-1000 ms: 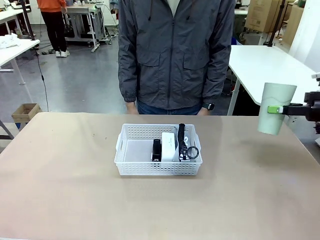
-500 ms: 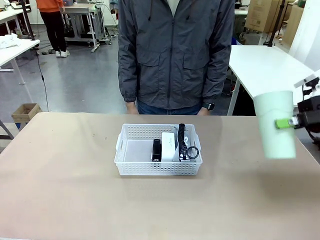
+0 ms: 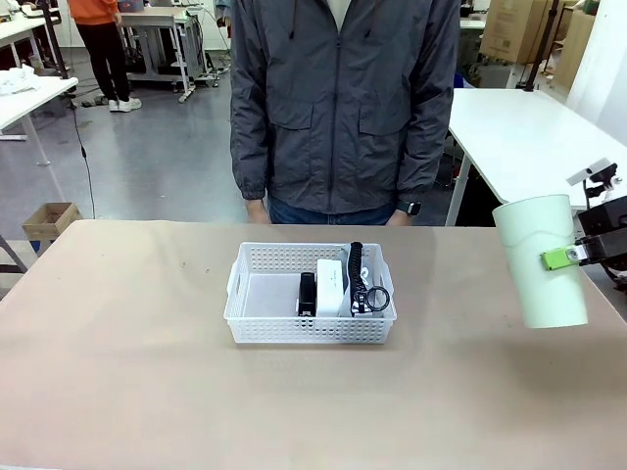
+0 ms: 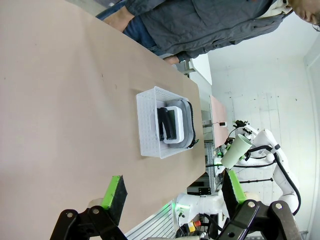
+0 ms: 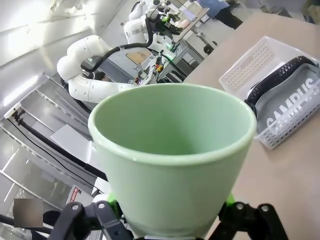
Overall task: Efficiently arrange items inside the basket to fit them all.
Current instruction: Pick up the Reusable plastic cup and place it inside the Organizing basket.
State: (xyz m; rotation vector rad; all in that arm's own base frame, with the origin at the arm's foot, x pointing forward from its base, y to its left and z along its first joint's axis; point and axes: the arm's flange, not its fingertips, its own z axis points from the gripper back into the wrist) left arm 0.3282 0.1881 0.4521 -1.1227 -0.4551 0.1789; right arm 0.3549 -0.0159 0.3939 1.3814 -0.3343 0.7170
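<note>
Crowding basket's (image 3: pixel 257 315) right: stapler (image 3: pixel 307 293), box (image 3: pixel 331 286), pouch (image 3: pixel 359 282).

Colours around the white lattice-sided plastic basket (image 3: pixel 257 328)

From my seat I read the basket as plain white, its walls a fine perforated grid. Inside it, from its middle toward its right end: a solid black stapler (image 3: pixel 307 294), a small plain white box (image 3: pixel 330 286), then a grey fabric pouch (image 5: pixel 295 107) printed "CAMPUS" in white letters with a black strap (image 3: pixel 357 260) curling over it. Under the basket I see a matt pinkish-tan tabletop (image 3: pixel 137 362). Well right of the basket, the tall cup (image 3: pixel 542 259) is a smooth pale green, unpatterned, between the right gripper's (image 3: pixel 578 253) bright green pads (image 3: pixel 555 258) on black fingers. Behind the basket stands a person's dark grey zip jacket (image 3: pixel 343 98).
</note>
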